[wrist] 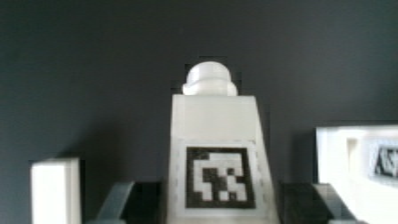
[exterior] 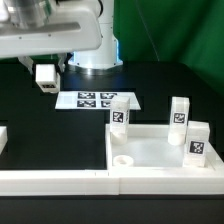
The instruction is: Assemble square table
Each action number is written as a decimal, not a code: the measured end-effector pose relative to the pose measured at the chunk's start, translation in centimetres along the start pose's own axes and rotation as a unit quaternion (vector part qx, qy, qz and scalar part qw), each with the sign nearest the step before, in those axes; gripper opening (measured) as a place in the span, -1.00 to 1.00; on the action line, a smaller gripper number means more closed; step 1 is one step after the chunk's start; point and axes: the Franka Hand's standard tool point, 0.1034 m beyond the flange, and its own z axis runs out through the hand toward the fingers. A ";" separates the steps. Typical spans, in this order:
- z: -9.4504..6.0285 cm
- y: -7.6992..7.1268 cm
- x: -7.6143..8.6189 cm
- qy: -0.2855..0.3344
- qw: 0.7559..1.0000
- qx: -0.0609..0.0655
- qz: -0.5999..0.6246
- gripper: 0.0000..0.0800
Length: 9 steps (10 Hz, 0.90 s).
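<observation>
My gripper (exterior: 45,72) hangs above the dark table at the exterior view's left and is shut on a white tagged leg (wrist: 214,140). In the wrist view the leg stands between both dark fingers (wrist: 125,200), with its round peg (wrist: 210,75) pointing away. The white square tabletop (exterior: 160,152) lies at the exterior view's right, with a round socket (exterior: 123,158) at its near corner. Three more tagged legs stand upright at it: one at its far left corner (exterior: 119,113), one at the far right (exterior: 179,112) and one on the right side (exterior: 198,140).
The marker board (exterior: 95,100) lies flat between my gripper and the tabletop. A long white border rail (exterior: 60,181) runs along the front, and another white piece (exterior: 3,138) sits at the left edge. The robot base (exterior: 95,55) stands behind.
</observation>
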 end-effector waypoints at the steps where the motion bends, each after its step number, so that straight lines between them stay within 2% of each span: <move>1: 0.4 0.4 0.0 0.040 0.999 -0.007 0.002 -0.27; 2: 0.5 0.6 -0.1 0.065 0.998 -0.013 0.004 -0.27; 4: 0.3 0.8 0.7 0.124 0.992 -0.025 0.015 -0.27; 5: 0.4 -1.4 1.6 0.141 0.989 -0.026 0.024 -0.27; 6: -0.2 -3.4 2.9 0.170 0.985 -0.022 0.031 -0.27; 8: -1.9 -8.5 6.0 0.242 0.967 0.003 0.075 -0.27; 9: -2.3 -10.8 7.1 0.282 0.955 0.007 0.089 -0.27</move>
